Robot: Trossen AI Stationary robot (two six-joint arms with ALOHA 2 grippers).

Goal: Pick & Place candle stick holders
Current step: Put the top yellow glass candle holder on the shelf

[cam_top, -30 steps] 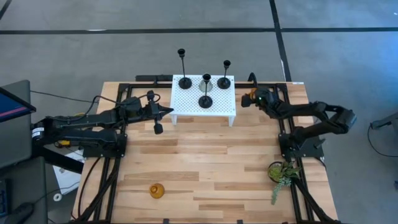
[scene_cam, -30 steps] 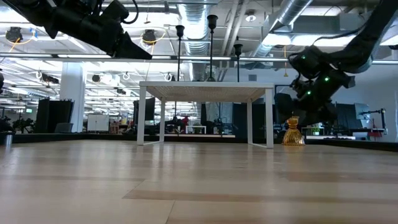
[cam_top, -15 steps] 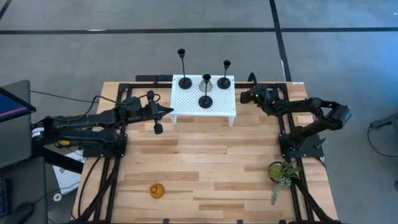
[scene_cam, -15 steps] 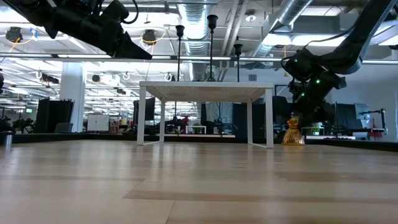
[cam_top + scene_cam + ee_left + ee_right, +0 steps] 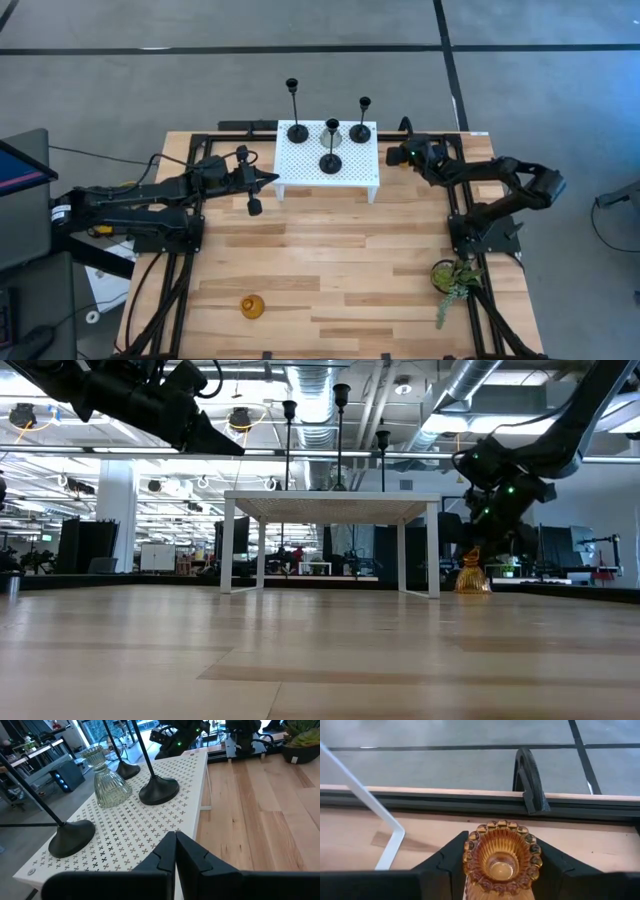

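Observation:
An amber glass candle stick holder (image 5: 500,857) stands on the table just right of the white stand (image 5: 300,165), with my right gripper (image 5: 500,867) closed around its top. In the low view its base (image 5: 470,582) rests on the wood. On the stand are three black thin-stemmed holders (image 5: 298,132) (image 5: 331,163) (image 5: 360,133) and a clear glass one (image 5: 332,132). A second amber holder (image 5: 252,306) sits near the front left. My left gripper (image 5: 175,840) hovers shut at the stand's left end, holding nothing. My right gripper has the amber holder's beaded rim (image 5: 470,850) between its two fingers (image 5: 447,862), one on each side of the cup. The fingers come slanting down from the table's right side. The holder stands upright with its base on the table.
A green plant sprig (image 5: 455,280) lies at the right edge near the front. A black curved bracket (image 5: 530,780) stands on the table's far rail just beyond the amber holder. The stand's white leg (image 5: 387,827) is close beside it. Bare wood fills the table's middle.
My right gripper has edged a little toward the white stand, over the amber holder, and then kept still. The holder has stayed on the table.

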